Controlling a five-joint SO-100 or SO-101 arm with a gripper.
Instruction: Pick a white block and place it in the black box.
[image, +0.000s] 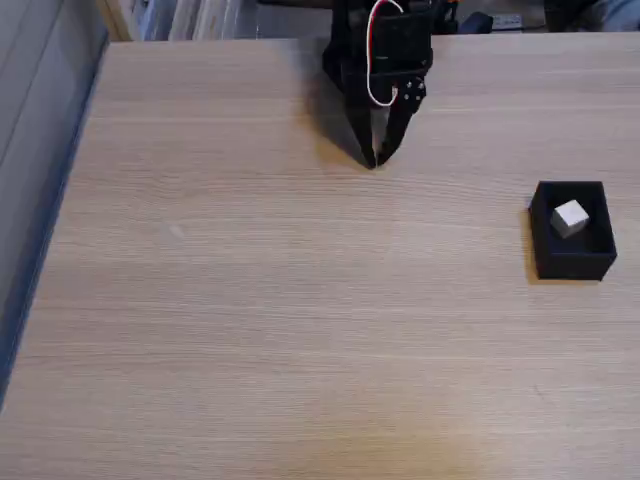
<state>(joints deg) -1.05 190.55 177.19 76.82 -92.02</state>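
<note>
White block (569, 217) lies inside black box (572, 243) at right of bench (250, 300). End effector (377, 160) well apart, tips apparently together, holding nothing.

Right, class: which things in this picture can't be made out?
- Arm above the gripper: cut off by the top edge, fixed view.
- Box floor under the block: hidden by the block and near wall.
- Items behind the table: cropped, blurred.
</note>
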